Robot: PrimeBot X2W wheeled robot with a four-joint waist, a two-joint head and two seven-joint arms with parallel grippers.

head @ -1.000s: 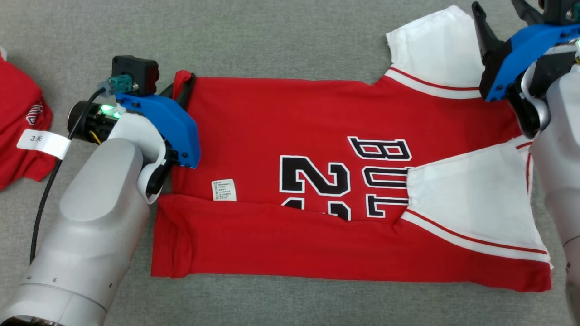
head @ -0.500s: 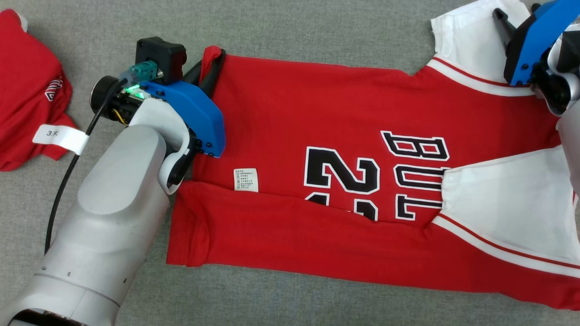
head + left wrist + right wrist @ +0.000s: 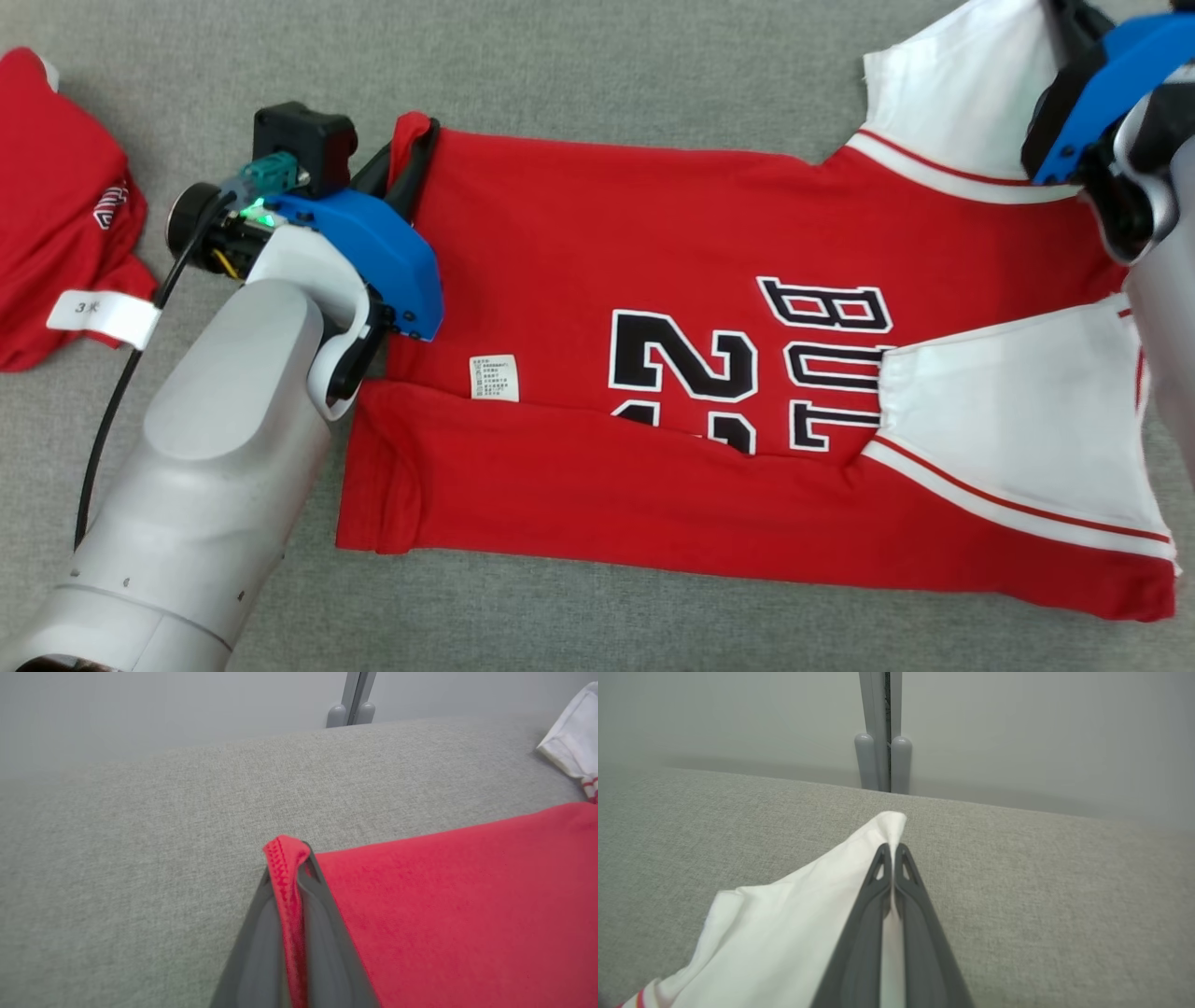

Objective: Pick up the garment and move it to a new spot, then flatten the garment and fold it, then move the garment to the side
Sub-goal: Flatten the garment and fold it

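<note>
Red jersey cloth with black lettering and numerals, the garment (image 3: pixel 579 224) lies spread across the grey upholstered surface (image 3: pixel 597 65). Its near long edge is folded up over the print, and the near white sleeve (image 3: pixel 1008 411) is laid inward on the red. The left gripper (image 3: pixel 292 858) is clamped on the stitched red hem corner at the garment's far left end. The right gripper (image 3: pixel 891 851) is pinched tight on the edge of the far white sleeve (image 3: pixel 943 84). A second red garment (image 3: pixel 56 187) lies well apart, off to the left.
</note>
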